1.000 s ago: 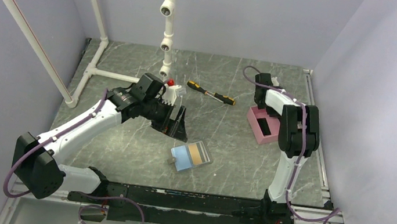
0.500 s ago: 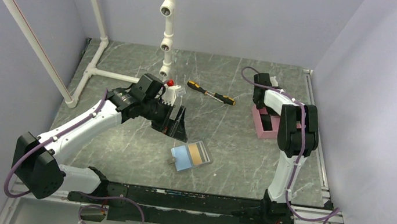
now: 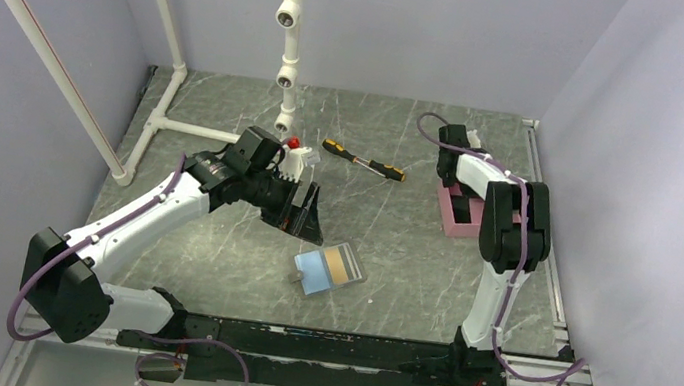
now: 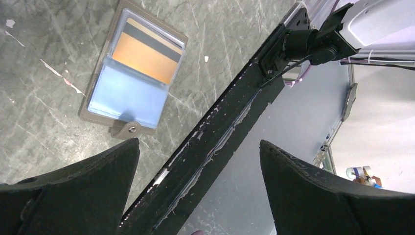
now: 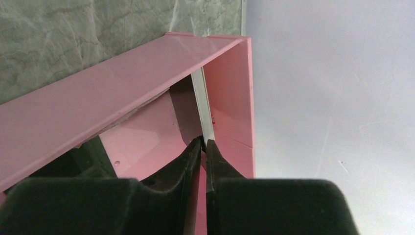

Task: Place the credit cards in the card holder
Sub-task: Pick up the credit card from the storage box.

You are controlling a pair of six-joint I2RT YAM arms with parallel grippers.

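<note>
Thin pale-edged credit card (image 5: 201,98) is clamped by right gripper (image 5: 203,142) inside pink rectangular tray (image 5: 98,93); grey folding card holder (image 4: 132,78) is seen ahead of wide-spread left gripper (image 4: 199,143).

Glossy plastic tray (image 5: 122,83), matt card holder (image 4: 126,97)

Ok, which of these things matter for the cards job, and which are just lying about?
Job: card holder, tan card in its pocket, thin card pinched by right gripper, pink tray.
Lying about: screwdriver, white pipe frame.
</note>
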